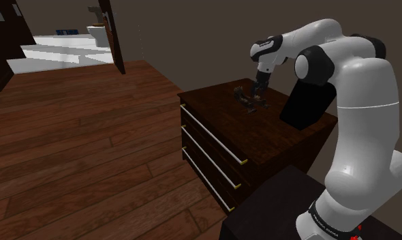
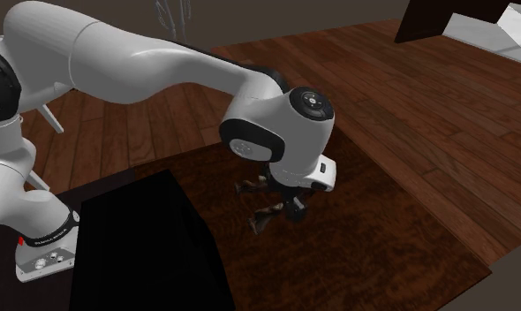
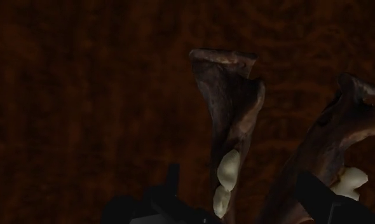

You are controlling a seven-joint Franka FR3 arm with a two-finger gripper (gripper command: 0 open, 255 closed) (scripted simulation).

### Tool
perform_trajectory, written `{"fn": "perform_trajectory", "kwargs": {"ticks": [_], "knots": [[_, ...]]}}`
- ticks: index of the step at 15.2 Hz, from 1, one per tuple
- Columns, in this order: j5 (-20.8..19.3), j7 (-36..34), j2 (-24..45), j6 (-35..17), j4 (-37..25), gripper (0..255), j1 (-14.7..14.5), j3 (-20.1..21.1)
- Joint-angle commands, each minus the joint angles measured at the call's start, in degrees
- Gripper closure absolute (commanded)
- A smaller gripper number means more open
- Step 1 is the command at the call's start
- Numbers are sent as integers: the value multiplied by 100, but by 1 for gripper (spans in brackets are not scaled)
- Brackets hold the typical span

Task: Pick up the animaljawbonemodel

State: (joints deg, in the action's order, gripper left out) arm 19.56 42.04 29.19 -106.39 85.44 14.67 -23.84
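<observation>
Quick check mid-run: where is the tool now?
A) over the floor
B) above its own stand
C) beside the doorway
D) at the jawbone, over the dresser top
D: the shoulder view shows the tool right at the jawbone, above the top of the dark dresser.

the jawbone model [image 1: 247,97] sat on top of the dresser [image 1: 213,116], with the gripper [image 1: 259,87] right over it and one branch between its spread fingers. a big block [image 1: 307,102] stood on the same top, between the jawbone model and the stand [image 1: 274,204]
</observation>
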Motion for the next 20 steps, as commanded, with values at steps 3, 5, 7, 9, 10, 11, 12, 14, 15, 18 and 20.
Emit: {"fn": "perform_trajectory", "kwargs": {"ticks": [3,5,7,9,10,11,12,14,15,18,20], "knots": [[51,57,86,-230,155,0,0,24],[52,58,90,-230,150,255,2,25],[53,56,93,-228,145,255,2,25],[53,57,93,-229,147,255,2,25],[53,57,93,-229,147,255,2,25],[53,57,93,-229,147,255,2,25],[53,57,94,-229,146,255,3,25],[51,58,86,-229,154,255,1,24],[36,42,61,-168,114,255,0,17],[-4,-3,-7,21,-17,255,2,-2],[-28,-33,-47,150,-112,255,6,-14]]}}
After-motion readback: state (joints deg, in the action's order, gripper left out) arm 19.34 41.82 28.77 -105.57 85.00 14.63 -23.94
